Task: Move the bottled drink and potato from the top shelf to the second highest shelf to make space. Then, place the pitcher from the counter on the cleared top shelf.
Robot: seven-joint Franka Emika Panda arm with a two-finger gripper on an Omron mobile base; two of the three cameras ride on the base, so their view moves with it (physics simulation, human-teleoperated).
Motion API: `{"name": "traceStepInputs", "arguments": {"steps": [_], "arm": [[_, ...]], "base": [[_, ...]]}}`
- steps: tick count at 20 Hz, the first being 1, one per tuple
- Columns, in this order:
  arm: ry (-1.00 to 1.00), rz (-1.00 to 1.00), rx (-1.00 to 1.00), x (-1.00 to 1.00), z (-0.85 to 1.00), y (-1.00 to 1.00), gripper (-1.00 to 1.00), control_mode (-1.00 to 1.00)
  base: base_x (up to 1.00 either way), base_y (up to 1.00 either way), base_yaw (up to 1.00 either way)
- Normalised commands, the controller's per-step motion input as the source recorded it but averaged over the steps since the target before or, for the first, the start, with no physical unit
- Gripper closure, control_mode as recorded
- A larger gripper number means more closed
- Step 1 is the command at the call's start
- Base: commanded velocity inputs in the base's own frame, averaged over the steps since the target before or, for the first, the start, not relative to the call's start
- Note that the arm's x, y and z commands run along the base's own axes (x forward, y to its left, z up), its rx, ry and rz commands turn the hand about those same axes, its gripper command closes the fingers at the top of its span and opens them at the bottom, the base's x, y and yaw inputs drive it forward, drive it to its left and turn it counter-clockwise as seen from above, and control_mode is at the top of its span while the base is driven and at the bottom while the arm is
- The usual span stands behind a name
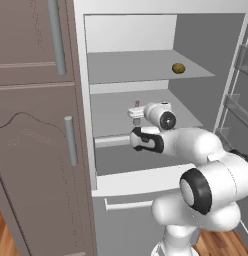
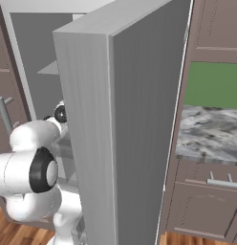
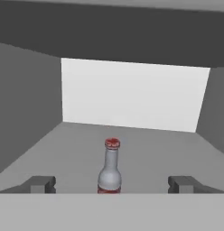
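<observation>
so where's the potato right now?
In the left base view the potato sits alone on the top shelf, toward its right side near the fridge's right wall, above the gripper.

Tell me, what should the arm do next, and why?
Probably draw the open tool straight back: the bottled drink stands upright on the second highest shelf, free between the fingers, while the potato lies on the top shelf.

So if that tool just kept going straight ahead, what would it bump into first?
Probably the bottle, standing upright on the shelf between the open tool's two fingers. Behind it is the fridge's white back wall.
</observation>
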Motion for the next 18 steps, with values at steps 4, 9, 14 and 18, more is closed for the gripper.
{"name": "traceStepInputs", "arguments": {"steps": [4, 9, 14, 18], "arm": [[0.37, -0.04, 0.00, -0.83, 1.00, 0.00, -1.00, -1.00], [0.43, -0.09, 0.00, -0.89, 1.00, -0.01, -1.00, -1.00], [0.33, -0.18, 0.00, -0.59, 0.77, -0.04, -1.00, -1.00], [0.05, -0.29, -0.01, -0.20, 0.19, -0.25, -1.00, -1.00]], "base": [[0.00, 0.00, 0.00], [0.00, 0.00, 0.00], [0.00, 0.00, 0.00], [0.00, 0.00, 0.00]]}}
